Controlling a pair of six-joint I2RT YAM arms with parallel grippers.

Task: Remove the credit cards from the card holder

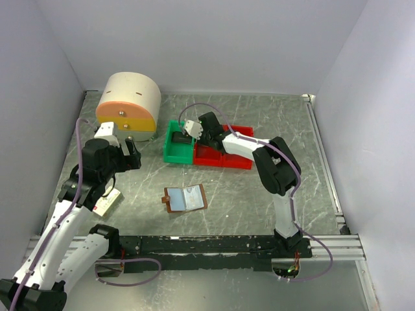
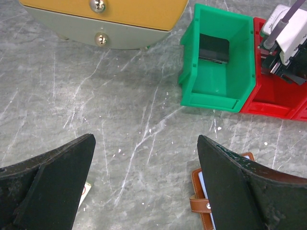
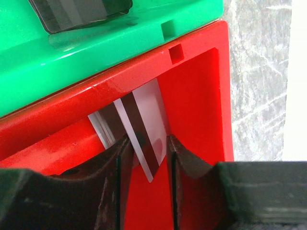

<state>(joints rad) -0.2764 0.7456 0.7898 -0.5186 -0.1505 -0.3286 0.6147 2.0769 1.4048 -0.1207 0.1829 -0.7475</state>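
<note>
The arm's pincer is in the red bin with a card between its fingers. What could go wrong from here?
The pale striped card sits tilted between the right pincer's fingers, close to the red plastic bin's wall; lifting could snag it or drag it back out. The green plastic bin adjoins, so a slip might land it there. The open brown bifold card holder lies unheld and may slide.
</note>
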